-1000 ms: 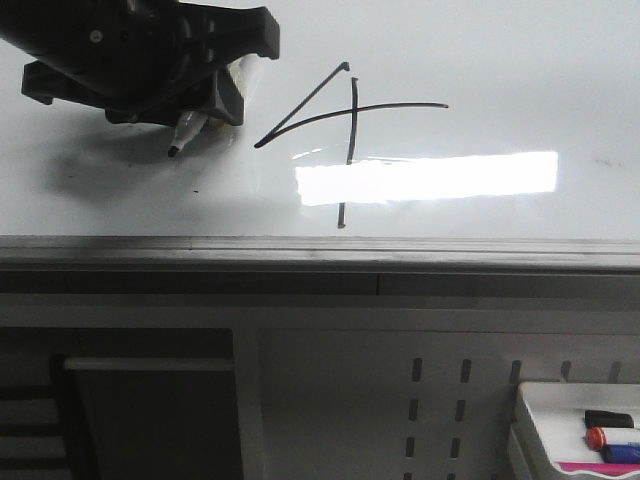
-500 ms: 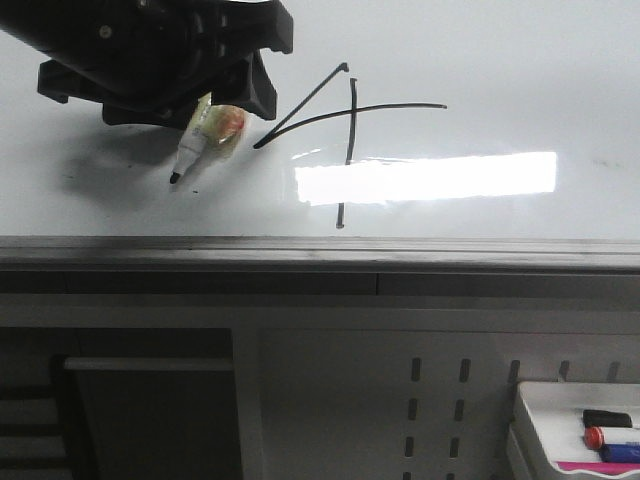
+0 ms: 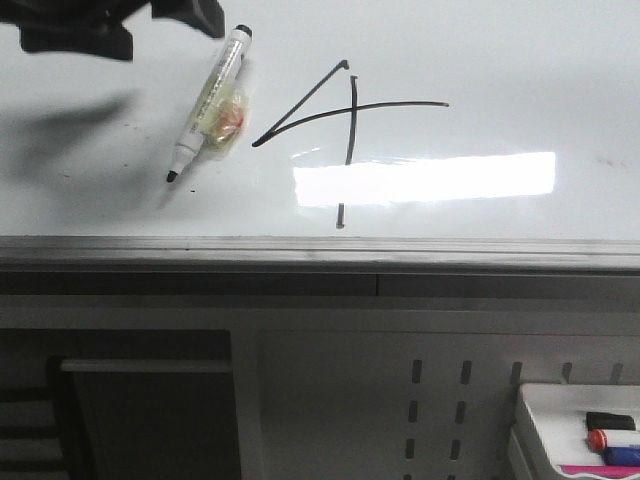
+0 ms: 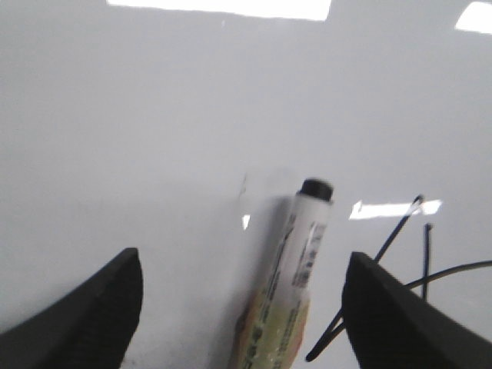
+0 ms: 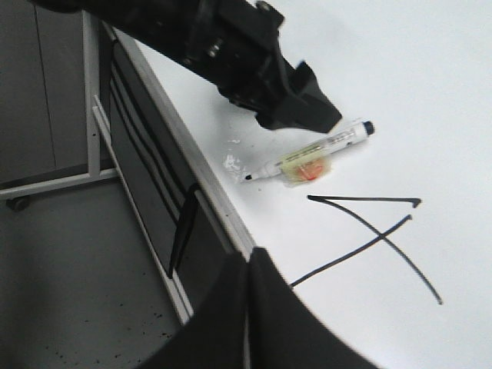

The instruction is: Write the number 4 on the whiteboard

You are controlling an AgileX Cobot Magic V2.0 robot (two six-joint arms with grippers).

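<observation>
We see the whiteboard [image 3: 480, 60] as a glossy white sheet with a grey metal rail along its near edge and a bright bar of reflected light across it; faint dark specks dot its left part. The number 4 [image 3: 345, 130] is drawn on it in thin black line, a long diagonal, a curved crossbar and a straight stem that runs down through the glare; it sits near the middle of the board, just right of a marker [image 3: 208, 105].

The marker lies flat on the board, free of any grip; its barrel is a slim white cylinder with a black cap end and a dark tip, and a yellowish, crinkled patch with an orange spot clings to its middle. Its tip points toward the rail, its cap end toward the left gripper [image 4: 242, 307], whose black fingers [image 4: 92, 307] stand wide apart on either side of the barrel without touching it. In the front view that gripper is only a dark shape at the upper left corner, casting a soft shadow on the board.

The right gripper [image 5: 247, 307] shows two dark fingers pressed together with nothing between them, held off the board's edge.

Below the rail we see a grey perforated panel; at the lower right a white tray [image 3: 530, 420] holds black, red and blue markers.
</observation>
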